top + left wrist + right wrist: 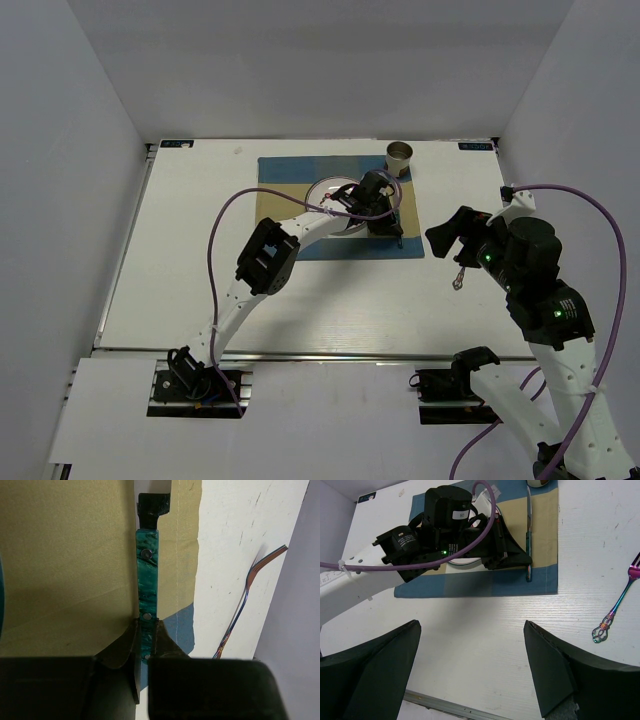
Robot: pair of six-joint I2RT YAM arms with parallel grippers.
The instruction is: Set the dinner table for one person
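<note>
left gripper (146, 630) is clamped on one green-handled knife (148, 575) lying on the one blue-and-tan placemat (470, 587), beside one plate (325, 190); one cup (400, 157) at its far corner. right gripper (471, 630) hangs wide open, empty, over the dinner table (200, 250) near one fork (619, 600).

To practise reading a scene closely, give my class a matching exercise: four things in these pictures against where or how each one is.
Things:
1 knife
2 fork
3 cup
4 right gripper

States:
A on the bare dinner table, right of the placemat
B open, holding nothing
C at the placemat's far right corner
D on the placemat, handle clamped by the left gripper

Pairs: 1-D, 2-A, 3-C, 4-B
</note>
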